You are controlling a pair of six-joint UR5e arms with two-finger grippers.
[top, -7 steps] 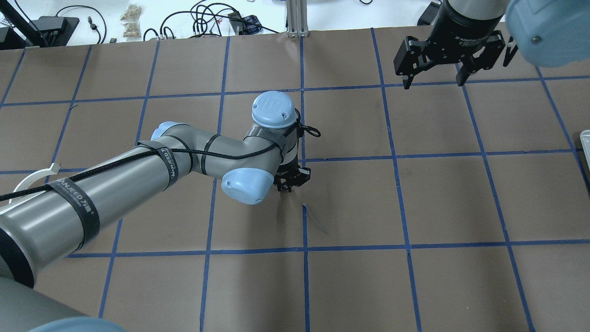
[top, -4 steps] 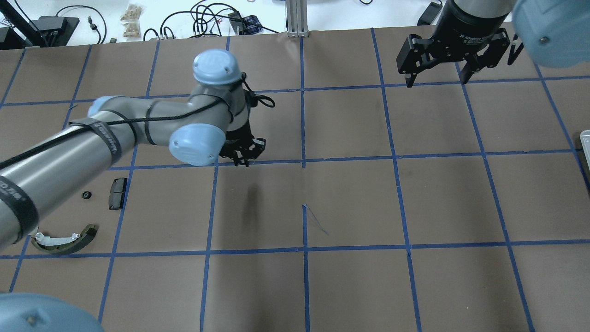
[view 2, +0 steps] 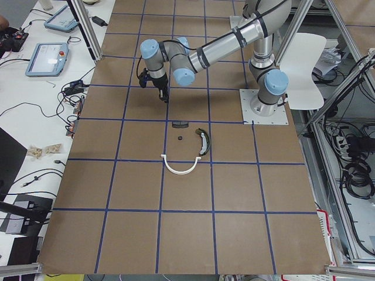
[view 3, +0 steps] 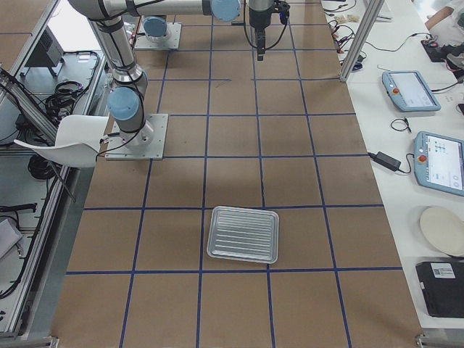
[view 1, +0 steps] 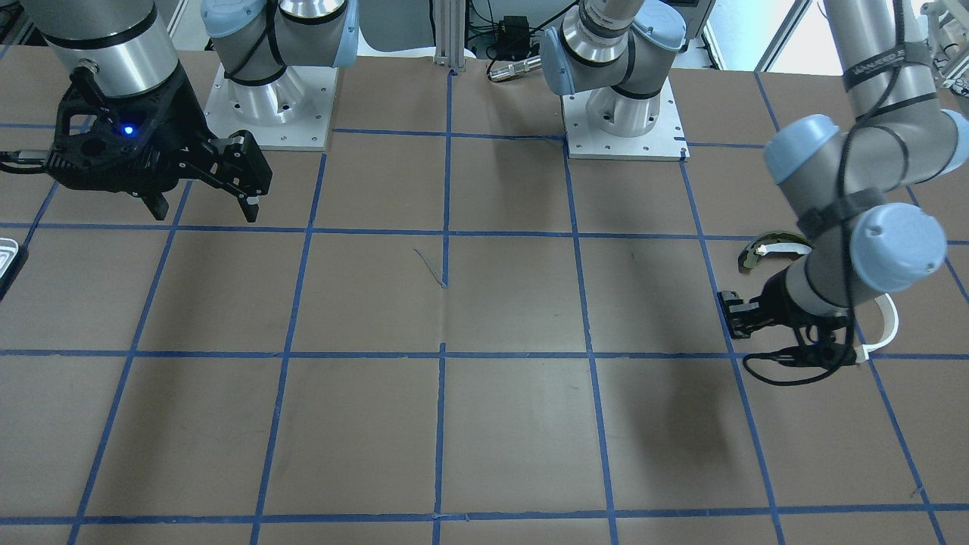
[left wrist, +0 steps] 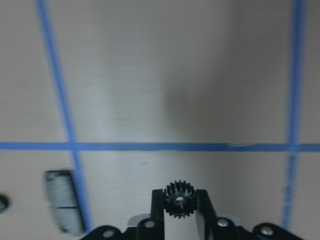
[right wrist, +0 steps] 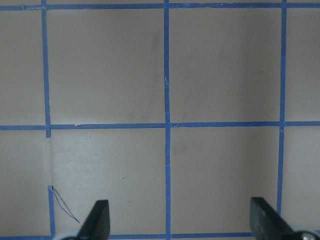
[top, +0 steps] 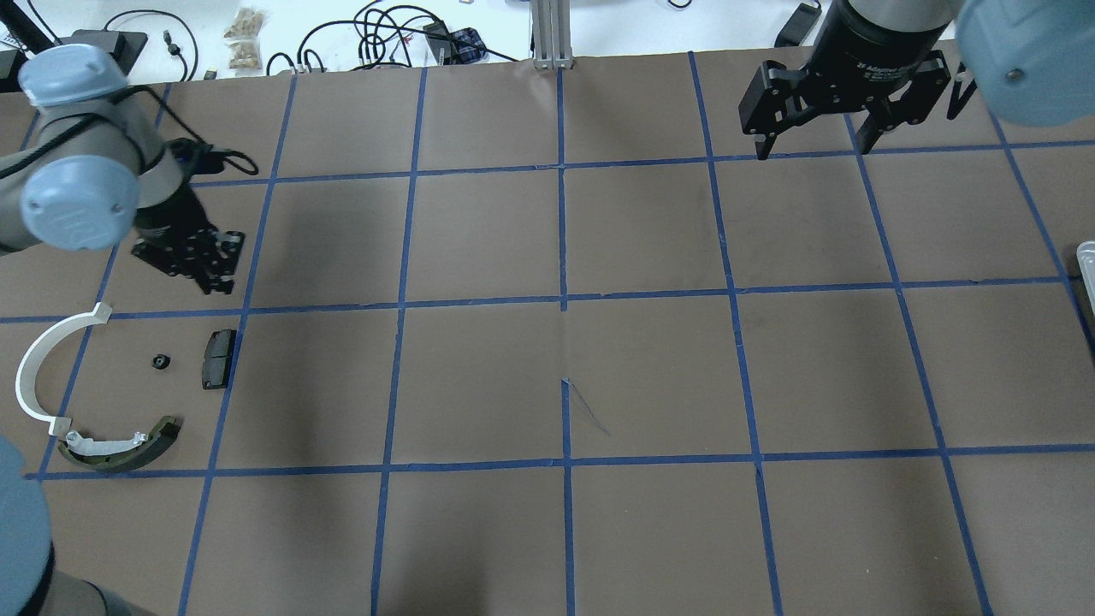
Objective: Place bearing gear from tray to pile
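My left gripper (top: 208, 275) is shut on a small black toothed bearing gear (left wrist: 179, 199), held between its fingers (left wrist: 158, 205) above the table. It hovers just beyond the pile: a white half-ring (top: 32, 370), an olive-and-white shoe (top: 120, 445), a black pad (top: 219, 358) and a tiny black round piece (top: 160, 362). The pad (left wrist: 64, 207) shows at the lower left of the left wrist view. My right gripper (top: 813, 141) is open and empty, high over the far right. The ribbed tray (view 3: 243, 234) lies at the table's right end, its corner just showing (top: 1086, 257).
The table is brown paper with a blue tape grid (top: 563, 299). Cables and small items (top: 385, 38) lie beyond the far edge. The two arm bases (view 1: 624, 113) stand on white plates at the robot's side.
My left arm has swung from the table's middle far to the left with the gear in its grip, uncovering the pile. The right gripper has barely moved.
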